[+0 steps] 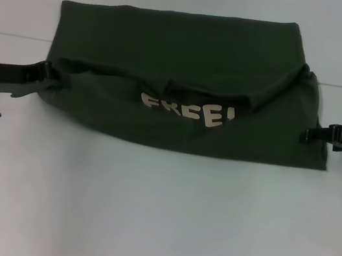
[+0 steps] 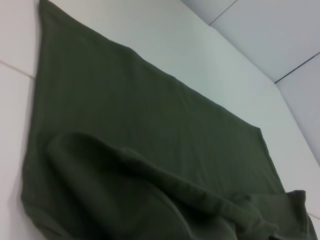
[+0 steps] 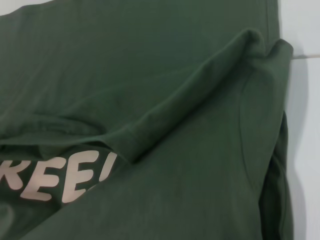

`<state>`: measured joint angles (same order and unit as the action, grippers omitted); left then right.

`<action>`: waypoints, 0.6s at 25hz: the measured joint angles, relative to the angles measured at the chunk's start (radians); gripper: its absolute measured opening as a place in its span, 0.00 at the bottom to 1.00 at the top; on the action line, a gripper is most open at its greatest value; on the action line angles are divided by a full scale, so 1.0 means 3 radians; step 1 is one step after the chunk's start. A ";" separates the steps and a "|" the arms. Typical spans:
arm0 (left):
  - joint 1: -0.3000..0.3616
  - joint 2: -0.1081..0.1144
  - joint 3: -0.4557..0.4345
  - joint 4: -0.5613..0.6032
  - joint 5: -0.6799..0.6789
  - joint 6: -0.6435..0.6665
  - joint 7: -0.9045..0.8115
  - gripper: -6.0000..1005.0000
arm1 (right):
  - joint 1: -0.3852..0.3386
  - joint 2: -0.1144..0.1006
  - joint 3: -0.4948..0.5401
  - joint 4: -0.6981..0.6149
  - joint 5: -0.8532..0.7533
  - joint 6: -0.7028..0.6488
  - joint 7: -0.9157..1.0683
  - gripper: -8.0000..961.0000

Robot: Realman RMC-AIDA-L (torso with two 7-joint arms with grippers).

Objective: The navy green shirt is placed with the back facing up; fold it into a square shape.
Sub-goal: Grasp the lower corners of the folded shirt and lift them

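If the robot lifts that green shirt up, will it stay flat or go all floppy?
Probably floppy: the navy green shirt already sags into soft folds where a flap is turned over, showing the lettering. It would likely droop between the left gripper and the right gripper at its two sides. It looks light, and unlikely to roll or break.

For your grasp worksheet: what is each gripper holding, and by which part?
The left gripper holds the navy green shirt at its left side edge; the right gripper is open at its right side edge, holding nothing.
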<state>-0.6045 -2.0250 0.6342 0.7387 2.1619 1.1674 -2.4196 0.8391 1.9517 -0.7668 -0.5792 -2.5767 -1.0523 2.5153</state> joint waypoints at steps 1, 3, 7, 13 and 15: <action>0.0000 -0.0001 0.0002 0.0002 0.0000 -0.0002 0.0000 0.01 | 0.0003 0.0003 -0.0008 0.0013 0.0001 0.0021 0.0002 0.97; -0.0010 -0.0005 0.0003 0.0003 0.0001 -0.0007 0.0000 0.01 | 0.0010 0.0011 -0.0020 0.0045 0.0001 0.0070 0.0001 0.96; -0.0019 -0.0009 -0.0004 -0.0002 0.0001 -0.0011 0.0010 0.01 | 0.0032 0.0039 -0.0044 0.0146 0.0003 0.0213 -0.0022 0.95; -0.0020 -0.0010 -0.0007 -0.0005 0.0004 -0.0041 0.0011 0.01 | 0.0046 0.0111 -0.0189 0.0204 0.0004 0.0426 -0.0024 0.94; -0.0020 -0.0010 -0.0008 -0.0006 0.0007 -0.0053 0.0013 0.01 | 0.0055 0.0125 -0.0205 0.0211 0.0004 0.0437 -0.0023 0.94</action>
<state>-0.6106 -2.0279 0.6320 0.7369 2.1640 1.1514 -2.4158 0.8557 1.9891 -0.8282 -0.5157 -2.5756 -0.9213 2.5083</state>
